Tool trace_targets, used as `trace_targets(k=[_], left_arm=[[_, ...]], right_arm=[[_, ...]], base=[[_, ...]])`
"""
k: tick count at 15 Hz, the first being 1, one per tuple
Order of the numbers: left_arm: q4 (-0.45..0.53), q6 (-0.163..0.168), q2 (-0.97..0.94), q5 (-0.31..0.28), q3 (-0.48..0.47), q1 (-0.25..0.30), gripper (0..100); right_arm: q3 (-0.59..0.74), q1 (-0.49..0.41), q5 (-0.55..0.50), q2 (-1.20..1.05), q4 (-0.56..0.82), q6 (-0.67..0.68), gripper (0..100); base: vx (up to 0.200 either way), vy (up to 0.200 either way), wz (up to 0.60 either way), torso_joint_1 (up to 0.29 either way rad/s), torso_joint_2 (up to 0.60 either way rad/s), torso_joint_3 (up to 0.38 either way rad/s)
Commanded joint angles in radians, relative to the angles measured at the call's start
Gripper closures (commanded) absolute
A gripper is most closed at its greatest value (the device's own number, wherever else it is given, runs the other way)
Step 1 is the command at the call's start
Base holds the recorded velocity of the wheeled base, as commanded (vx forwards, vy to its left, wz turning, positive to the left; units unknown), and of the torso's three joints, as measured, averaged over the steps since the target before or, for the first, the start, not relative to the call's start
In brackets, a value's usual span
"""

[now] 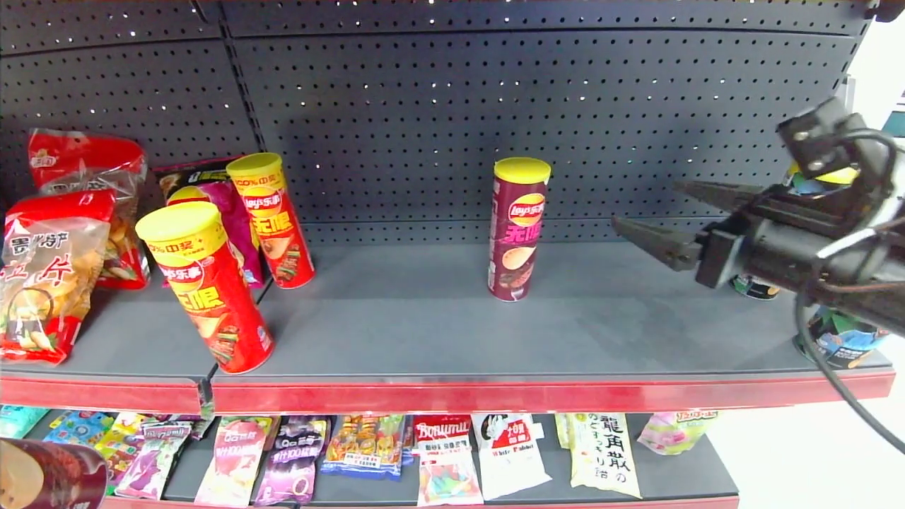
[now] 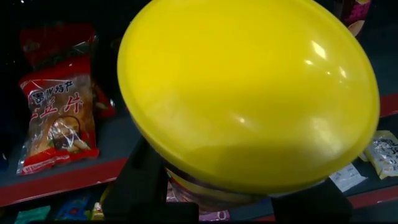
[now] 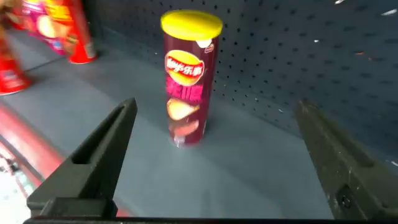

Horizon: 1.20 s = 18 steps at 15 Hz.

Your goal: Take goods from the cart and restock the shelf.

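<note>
Right gripper [image 1: 645, 205]: jaws apart, at right edge of shelf [image 1: 565, 332].
Left gripper [image 2: 233, 194]: clamped on yellow-lidded can [image 2: 249, 93].
Risk: purple can [image 1: 518, 230] toppled if clipped.

I see a glossy, smooth plastic lid [image 2: 249, 93] on the can [image 2: 202, 191]; the shelf [image 1: 601, 318] looks matt grey metal, the snack bag [image 1: 42, 276] shiny crinkled film.

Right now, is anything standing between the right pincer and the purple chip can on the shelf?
Nothing visible. The open right pincer faces the purple chip can across bare shelf; the nearest red chip can stands beyond it, farther left.
</note>
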Motion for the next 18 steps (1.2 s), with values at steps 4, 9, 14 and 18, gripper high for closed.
trace_targets(k=[4, 9, 14, 18], left_arm=[[0.006, 0.000, 0.006, -0.002, 0.005, 0.000, 100], [0.006, 0.000, 0.004, -0.001, 0.005, 0.000, 100], [0.006, 0.000, -0.004, 0.004, 0.005, 0.002, 100], [0.006, 0.000, -0.007, 0.003, 0.003, 0.002, 100]], right_arm=[[-0.125, 0.039, -0.012, 0.288, -0.055, 0.042, 0], [-0.220, 0.085, -0.019, 0.381, -0.055, 0.050, 0], [-0.324, 0.093, -0.019, 0.461, -0.055, 0.060, 0], [-0.376, 0.093, -0.019, 0.513, -0.055, 0.062, 0]], base=[[0.000, 0.000, 0.00, 0.000, 0.00, 0.000], [0.000, 0.000, 0.00, 0.000, 0.00, 0.000], [0.000, 0.000, 0.00, 0.000, 0.00, 0.000], [0.000, 0.000, 0.00, 0.000, 0.00, 0.000]])
